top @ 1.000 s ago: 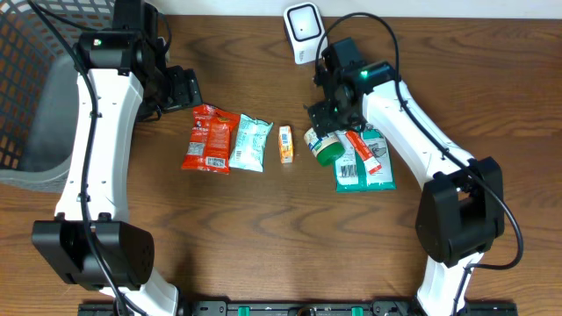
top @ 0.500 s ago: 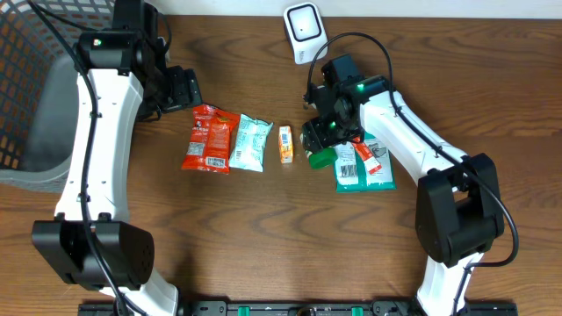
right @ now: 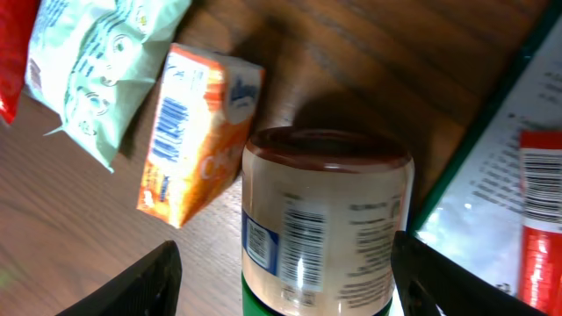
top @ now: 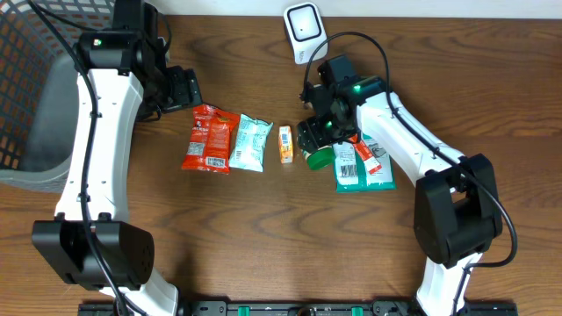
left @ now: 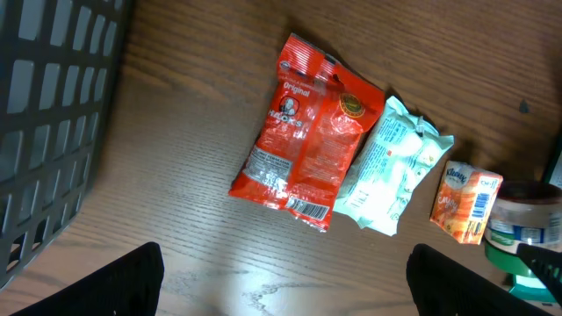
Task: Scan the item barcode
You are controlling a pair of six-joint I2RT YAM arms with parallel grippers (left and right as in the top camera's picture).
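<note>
A jar (right: 325,219) with a green lid (top: 320,159), a pale label and a barcode lies on the wooden table. My right gripper (right: 285,281) is open around it: the left finger stands clear of it and the right finger is close by its side. In the overhead view the right gripper (top: 314,139) covers most of the jar. A white scanner (top: 302,26) stands at the table's back edge. My left gripper (left: 281,290) hangs open over bare wood at the back left (top: 180,90), holding nothing.
An orange box (top: 285,143) lies just left of the jar, then a pale green packet (top: 250,142) and a red snack bag (top: 209,139). A teal packet (top: 364,173) with a red tube (top: 366,151) on it lies to the right. A dark wire basket (top: 26,88) stands far left.
My right gripper has moved forward and left, down over the jar, which now lies between its fingers. The left arm has not moved.
</note>
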